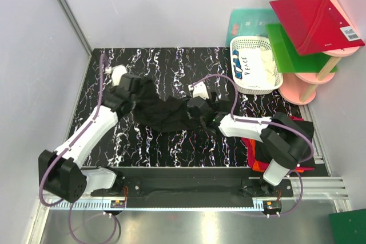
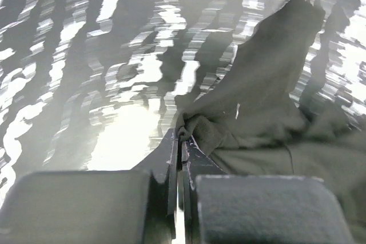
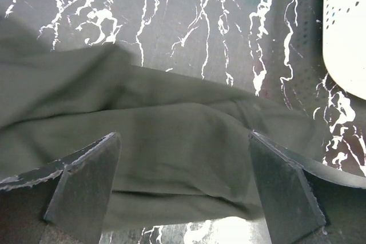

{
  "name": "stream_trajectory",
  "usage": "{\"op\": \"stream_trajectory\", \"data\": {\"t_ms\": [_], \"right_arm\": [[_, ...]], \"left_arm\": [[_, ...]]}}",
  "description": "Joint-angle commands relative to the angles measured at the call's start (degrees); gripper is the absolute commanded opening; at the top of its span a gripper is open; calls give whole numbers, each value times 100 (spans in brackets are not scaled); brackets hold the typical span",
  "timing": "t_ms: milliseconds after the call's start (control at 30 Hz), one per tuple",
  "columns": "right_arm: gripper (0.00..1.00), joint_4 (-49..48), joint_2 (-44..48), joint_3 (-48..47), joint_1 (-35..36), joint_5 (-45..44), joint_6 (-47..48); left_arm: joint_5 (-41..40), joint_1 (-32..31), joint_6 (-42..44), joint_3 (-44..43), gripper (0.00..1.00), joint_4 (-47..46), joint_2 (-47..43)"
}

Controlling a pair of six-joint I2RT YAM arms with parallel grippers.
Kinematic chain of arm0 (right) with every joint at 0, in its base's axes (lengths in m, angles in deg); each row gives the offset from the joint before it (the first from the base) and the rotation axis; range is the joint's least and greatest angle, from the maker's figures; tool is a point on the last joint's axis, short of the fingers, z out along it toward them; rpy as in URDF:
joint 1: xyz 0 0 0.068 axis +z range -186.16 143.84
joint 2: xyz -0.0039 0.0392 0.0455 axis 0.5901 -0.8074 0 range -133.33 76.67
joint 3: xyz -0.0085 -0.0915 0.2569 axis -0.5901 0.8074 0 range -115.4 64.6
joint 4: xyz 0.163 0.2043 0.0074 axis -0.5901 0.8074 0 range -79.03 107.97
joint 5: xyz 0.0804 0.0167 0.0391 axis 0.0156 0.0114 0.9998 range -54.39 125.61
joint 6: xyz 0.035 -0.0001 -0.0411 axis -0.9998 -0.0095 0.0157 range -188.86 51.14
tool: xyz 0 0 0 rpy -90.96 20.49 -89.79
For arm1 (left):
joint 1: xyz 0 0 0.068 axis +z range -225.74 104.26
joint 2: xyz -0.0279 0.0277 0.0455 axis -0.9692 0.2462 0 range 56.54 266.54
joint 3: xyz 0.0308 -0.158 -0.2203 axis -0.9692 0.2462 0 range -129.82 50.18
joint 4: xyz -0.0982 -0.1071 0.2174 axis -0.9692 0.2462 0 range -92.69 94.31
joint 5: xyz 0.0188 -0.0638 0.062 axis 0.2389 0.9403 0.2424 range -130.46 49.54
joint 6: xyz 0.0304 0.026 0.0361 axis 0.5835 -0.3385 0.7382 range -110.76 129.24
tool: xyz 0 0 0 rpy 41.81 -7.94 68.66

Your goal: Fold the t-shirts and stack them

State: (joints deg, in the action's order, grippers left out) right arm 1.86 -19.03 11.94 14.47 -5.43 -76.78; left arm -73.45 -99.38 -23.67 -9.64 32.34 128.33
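Hard to read: black tee [image 1: 163, 112] bunched mid-table [image 1: 171, 61], shape and print indistinct; in top view both grippers merge with dark cloth. At right near corner, red and orange tees [image 1: 254, 155] mostly hidden under right arm. Left arm stretched toward far left edge, left gripper [image 2: 182, 135] clamped tight on fold of black tee. Right arm bent inward, right gripper [image 3: 183, 135] spread wide over black tee, gripping nothing. At far right corner, basket [image 1: 249, 39] holds white cloth [image 1: 246, 61] lettered PEACE.

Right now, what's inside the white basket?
Visible: white fabric lettered PEACE with a blue print, and a crumpled cream piece beside it. They fill the basket, so anything underneath is hidden.
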Motion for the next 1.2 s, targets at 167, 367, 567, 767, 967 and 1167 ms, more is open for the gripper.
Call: {"op": "stream_trajectory", "data": {"t_ms": [167,367,567,767,967,1167], "right_arm": [[100,146,-352,-481,-185,-1,-412],[100,146,-502,-604,-194,367,-544],[100,111,-625,-736,-194,614,-552],[100,93,-774,-859,-194,799,-570],[100,128,-810,-903,-194,808,-588],[100,146,-766,-860,-194,729,-570]], "left_arm": [[-647,1062,-813,610,0,312,-499],[114,1256,-682,821,98,-82,-674],[1338,1134,-357,1339,99,-795,-1394],[1812,791,12,1481,96,-1006,-1133],[1727,202,171,1245,97,-1077,202],[1568,-132,39,937,90,-1121,1170]]}}
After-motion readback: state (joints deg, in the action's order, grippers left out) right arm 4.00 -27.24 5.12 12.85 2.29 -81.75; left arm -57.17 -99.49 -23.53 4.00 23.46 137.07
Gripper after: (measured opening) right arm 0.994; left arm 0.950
